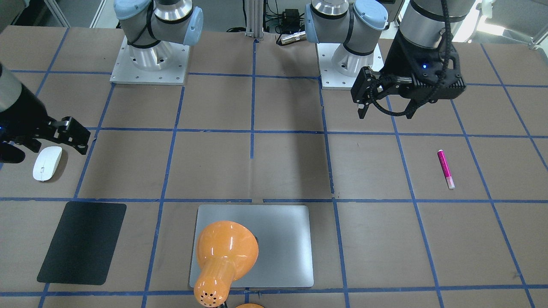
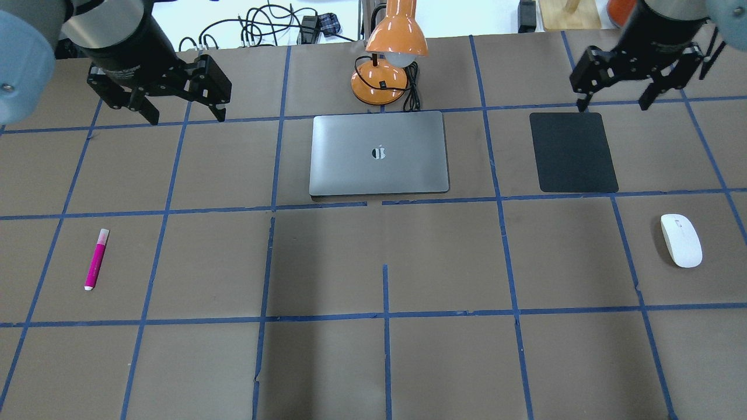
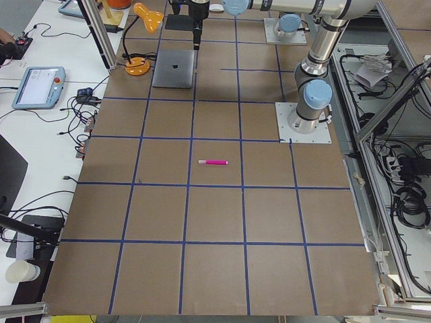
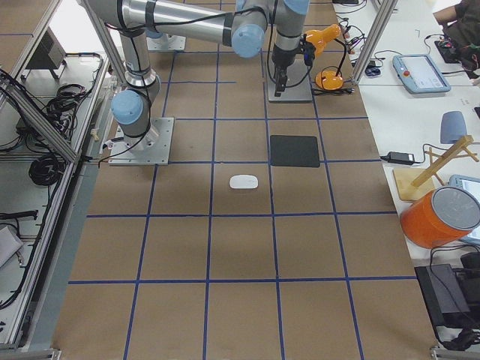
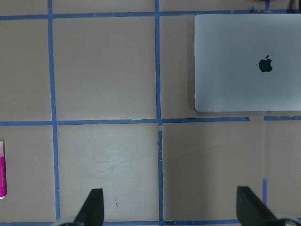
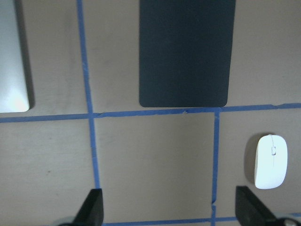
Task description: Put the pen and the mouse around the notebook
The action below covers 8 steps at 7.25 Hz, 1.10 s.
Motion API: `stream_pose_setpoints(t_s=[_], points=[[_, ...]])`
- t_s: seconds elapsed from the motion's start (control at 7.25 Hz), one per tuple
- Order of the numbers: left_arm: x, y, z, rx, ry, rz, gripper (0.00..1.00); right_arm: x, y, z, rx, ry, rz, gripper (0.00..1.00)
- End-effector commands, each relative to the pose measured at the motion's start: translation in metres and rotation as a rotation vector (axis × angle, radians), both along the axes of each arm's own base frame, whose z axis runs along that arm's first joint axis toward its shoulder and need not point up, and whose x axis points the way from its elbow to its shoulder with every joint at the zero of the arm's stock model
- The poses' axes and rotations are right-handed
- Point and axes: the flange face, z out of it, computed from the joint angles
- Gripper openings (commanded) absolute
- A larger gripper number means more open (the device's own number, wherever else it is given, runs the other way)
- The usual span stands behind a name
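Notebook (image 2: 379, 169): one silver-grey slab with rounded corners, closed and lying flat on the brown table (image 2: 443, 262) with its blue tape grid, a dark logo on its lid; nothing touches it. Pen (image 2: 96, 259): one, magenta with a pale end, lying flat well apart from the notebook, off to my left of it and nearer to my bases; in my left wrist view only a sliver of the pen shows at the picture's edge. Mouse (image 2: 681, 240): one, glossy white, resting well apart from the notebook on my right of it, also nearer to my bases. Black mat (image 2: 573, 151): one, thin and flat, to my right of the notebook with a strip of bare table between them; the mouse lies beyond the mat, not touching it. Orange desk lamp (image 2: 388, 52): one, its round base just past the notebook's far edge. Left gripper (image 2: 187, 116): raised above the table to my left of the notebook, jaws spread wide, nothing between them. Right gripper (image 2: 613, 107): raised on my right of the notebook, by the mat's near edge, jaws likewise spread and holding nothing.
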Motion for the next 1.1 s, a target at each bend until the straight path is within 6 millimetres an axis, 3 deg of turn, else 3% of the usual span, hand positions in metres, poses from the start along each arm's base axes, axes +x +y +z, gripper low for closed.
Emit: stream_pose_setpoints(t_s=[0.0,0.14,0.28,0.41,0.55,0.83,0.97], points=[[0.134,-0.008,-0.042,0.086,0.014,0.043,1.0,-0.121,0.026,-0.084,-0.055,0.068,0.042,1.0],[0.206,-0.006,-0.074,0.074,0.015,0.014,1.0,-0.164,0.063,-0.134,-0.037,0.041,0.178,1.0],[0.251,-0.001,-0.121,0.087,0.016,-0.065,1.0,-0.191,0.089,-0.165,-0.087,0.083,0.178,1.0],[0.289,0.008,-0.179,0.064,-0.004,-0.154,1.0,-0.182,0.11,-0.206,-0.063,0.058,0.192,1.0],[0.319,0.025,-0.24,0.032,-0.03,-0.16,1.0,-0.175,0.119,-0.226,-0.031,0.028,0.205,1.0],[0.319,0.038,-0.324,0.056,-0.005,-0.158,1.0,-0.177,0.111,-0.239,-0.04,-0.011,0.204,1.0],[0.323,0.035,-0.339,0.08,0.007,-0.166,1.0,-0.184,0.104,-0.239,-0.04,-0.004,0.2,1.0]])
